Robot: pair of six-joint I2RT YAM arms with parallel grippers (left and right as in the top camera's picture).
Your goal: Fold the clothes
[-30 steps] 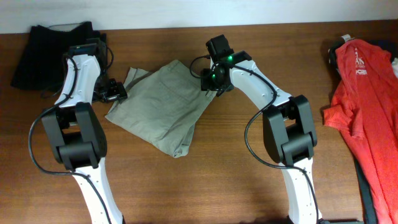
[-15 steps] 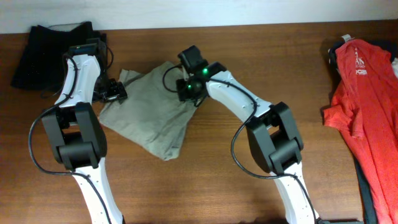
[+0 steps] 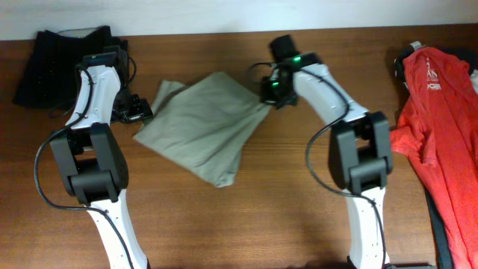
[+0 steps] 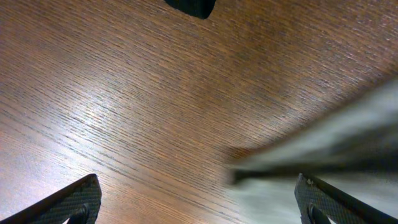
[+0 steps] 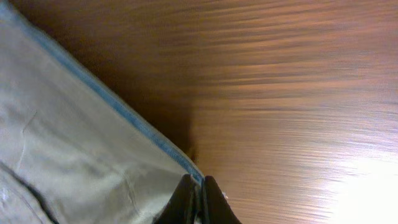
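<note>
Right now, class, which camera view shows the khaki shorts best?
The overhead view: the khaki shorts appear whole, with their full outline. The right wrist view shows only an edge pinched in the right gripper; the left wrist view shows only a blurred strip.

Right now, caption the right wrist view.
Right tool pinching the edge of the khaki shorts on the wooden table.

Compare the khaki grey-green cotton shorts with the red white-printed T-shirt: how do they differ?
The khaki shorts lie mid-table; the red T-shirt lies at the right end. The shorts' corner is pinched in the shut right gripper; no gripper touches the T-shirt. The shorts are plain; the T-shirt carries white print. Both rest on the wooden table.
</note>
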